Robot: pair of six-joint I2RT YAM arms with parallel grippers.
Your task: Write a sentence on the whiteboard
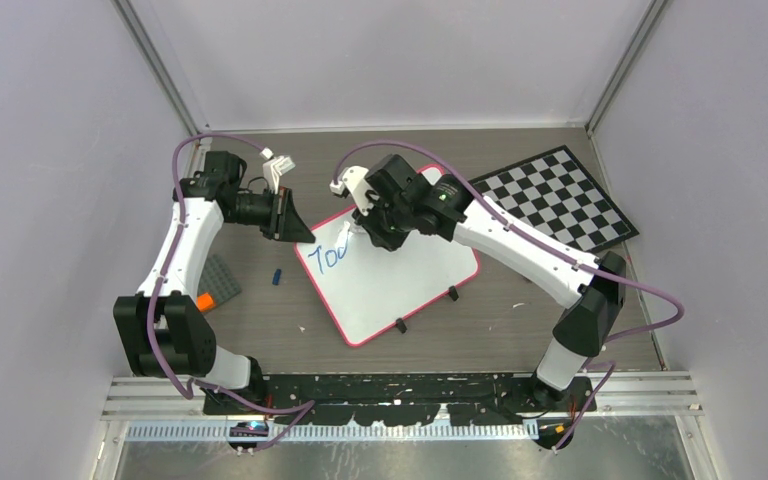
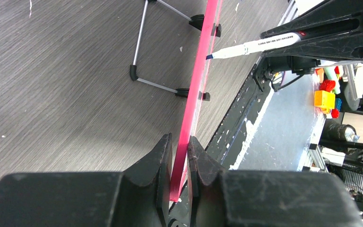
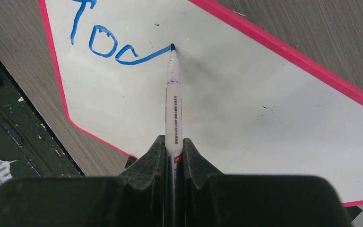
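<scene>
The left gripper [image 2: 179,158] is closed on the edge of the whiteboard [image 1: 400,280]. The right gripper [image 3: 174,153] clamps a marker [image 3: 174,101], its tip touching the board beside blue letters [image 3: 101,42].

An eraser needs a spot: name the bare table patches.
Bare table between the whiteboard and the arm bases. Crowded at its far end: left gripper clamps the edge, right gripper holds the marker there.

Robotics lab (calibration checkerboard [image 1: 558,197])

Pink-framed white whiteboard [image 1: 400,285] bears blue writing [image 1: 325,257].
</scene>
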